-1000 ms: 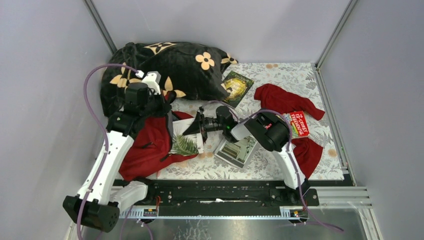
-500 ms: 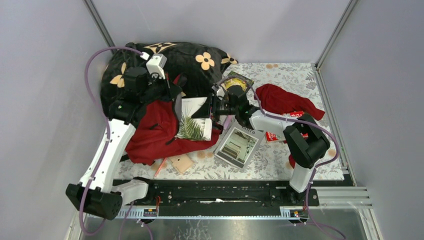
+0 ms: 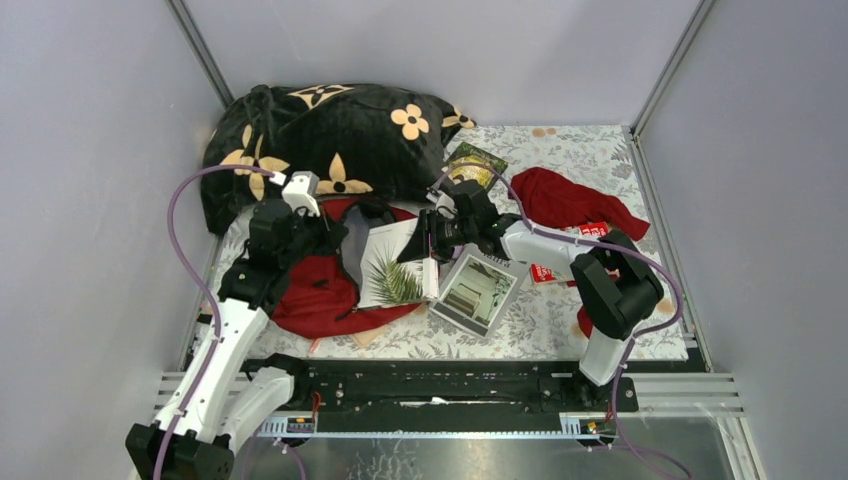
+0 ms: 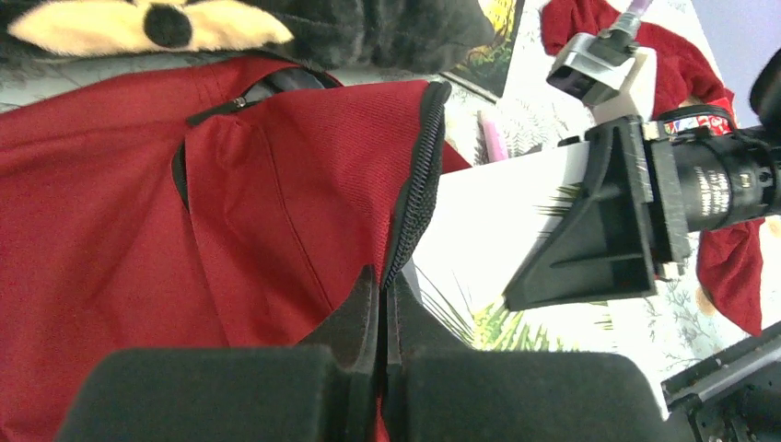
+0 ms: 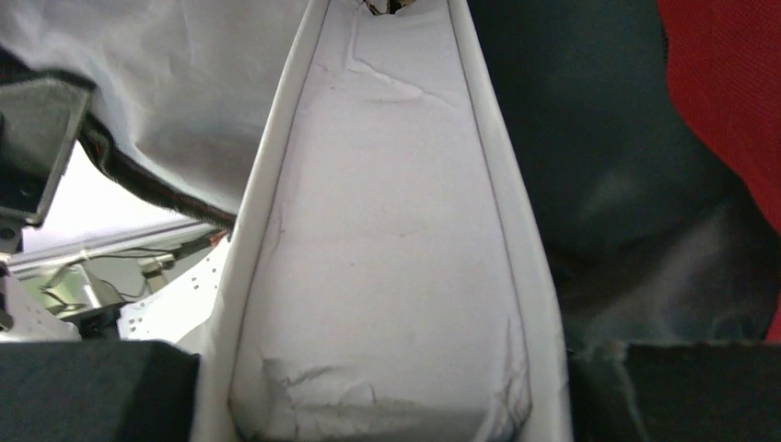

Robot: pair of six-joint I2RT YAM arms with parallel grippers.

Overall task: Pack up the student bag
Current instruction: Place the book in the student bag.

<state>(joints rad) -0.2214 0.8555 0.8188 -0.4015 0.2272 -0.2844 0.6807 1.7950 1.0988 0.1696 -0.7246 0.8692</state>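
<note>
Our left gripper point(image 4: 380, 293) is clenched on the zipper edge point(image 4: 416, 175) of the student bag point(image 3: 318, 292). It pinches the dark-red flap so that, as we judge it, the mouth is lifted and held apart for loading. Our right gripper point(image 3: 414, 246) grasps the fern-cover book point(image 3: 393, 278), with a jaw on either side of the white block, as the right wrist view shows. The book is tilted with its left side at the bag's opening and dark lining beside it, apparently so it can slide in edge first. The bag lies at the left of the table, just in front of the black flowered blanket point(image 3: 330, 125). Just right of the held book, a grey-framed book point(image 3: 478, 292) lies flat on the leaf-patterned cloth point(image 3: 560, 330). A green book point(image 3: 472, 168) and a limp red garment point(image 3: 565, 200) lie farther back, so we judge the packing far from finished.
</note>
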